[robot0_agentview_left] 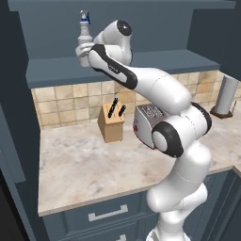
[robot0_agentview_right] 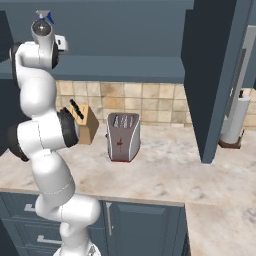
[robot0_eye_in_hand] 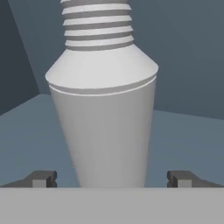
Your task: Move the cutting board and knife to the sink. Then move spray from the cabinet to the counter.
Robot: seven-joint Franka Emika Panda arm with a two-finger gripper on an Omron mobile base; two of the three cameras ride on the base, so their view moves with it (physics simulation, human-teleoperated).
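The spray stands upright on the cabinet's shelf ledge, a grey-white bottle with a blue-and-white nozzle. My gripper is raised to the shelf at the bottle's body. In the hand view the spray fills the middle and my gripper is open. One fingertip is on each side of the bottle, with a gap between each and the bottle. The counter lies below. The cutting board, knife and sink are out of view.
A tan knife block with black-handled knives and a silver toaster stand on the counter under the shelf. A tall grey cylinder on a brown base is at the right. A tall cabinet panel stands right of the toaster. Drawers front the counter.
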